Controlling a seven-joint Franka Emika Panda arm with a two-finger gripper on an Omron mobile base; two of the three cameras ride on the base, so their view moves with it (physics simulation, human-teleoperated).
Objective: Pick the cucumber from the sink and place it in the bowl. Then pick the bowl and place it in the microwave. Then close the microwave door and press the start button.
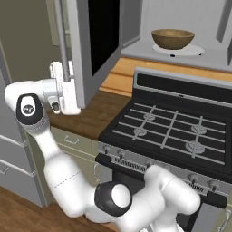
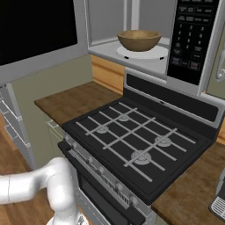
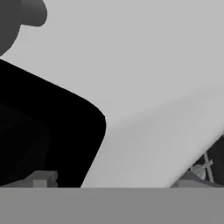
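Note:
The wooden bowl (image 1: 172, 38) (image 2: 139, 40) sits on the white turntable plate (image 1: 195, 50) inside the microwave (image 2: 105, 17). The cucumber is hidden from these angles and the sink is out of view. The microwave door (image 1: 84, 50) (image 2: 35, 26) stands swung open to the left, its thin handle (image 1: 61, 36) facing outward. My gripper (image 1: 74, 94) (image 3: 114, 181) is open, pressed close against the door's lower grey frame beside the black window (image 3: 39, 131), with nothing between its fingertips (image 3: 41, 178). The control panel (image 2: 191, 35) is on the microwave's right side.
A black gas stove (image 1: 167, 131) (image 2: 132, 136) lies below the microwave. Wooden counter (image 1: 90, 113) (image 2: 79, 99) runs to its left, under the open door. Grey drawers (image 1: 11, 154) stand at the far left, close to my elbow.

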